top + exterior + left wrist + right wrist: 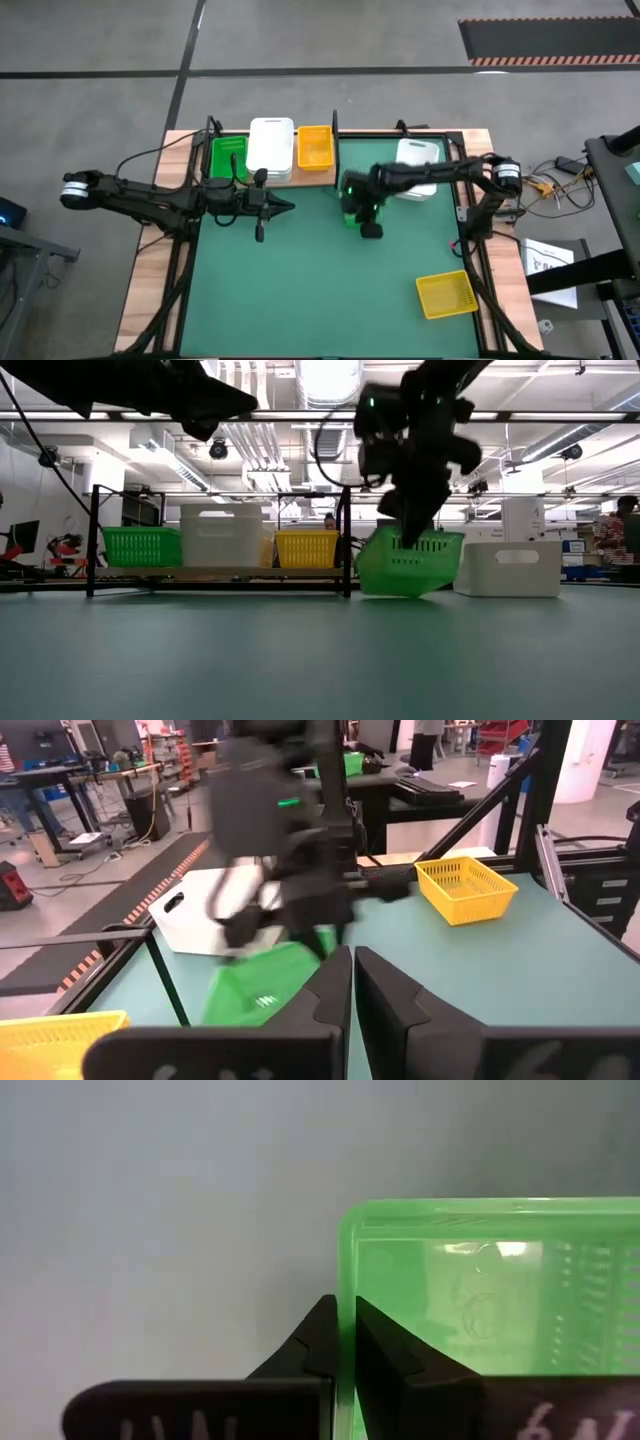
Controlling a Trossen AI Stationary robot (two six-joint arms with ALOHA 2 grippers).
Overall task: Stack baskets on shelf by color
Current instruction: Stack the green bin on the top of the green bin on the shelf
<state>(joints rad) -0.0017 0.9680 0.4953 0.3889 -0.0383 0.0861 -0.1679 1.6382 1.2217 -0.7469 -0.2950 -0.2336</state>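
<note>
A green basket (350, 188) hangs tilted from my right gripper (358, 207) just in front of the shelf's right end; it also shows in the low view (410, 563). The wooden shelf (300, 178) at the table's far side holds a green basket (228, 158), a white stack (270, 145) and a yellow basket (314, 147) side by side. A white basket (415, 165) stands on the table to the right of the shelf. A yellow basket (446, 294) stands on the mat at the near right. My left gripper (283, 207) is shut and empty, held above the mat in front of the shelf. My right gripper holds the green basket by the rim of one wall (346, 1280), one finger inside the basket and one outside. The fingers come from above, pointing down. The basket hangs tilted below them (412, 538), its low edge close to the mat; whether it touches I cannot tell.
Black posts (346, 540) frame the shelf's ends. The green mat (320, 290) lies open in the middle and at the near left. A black frame rail (465, 250) runs along the table's right side.
</note>
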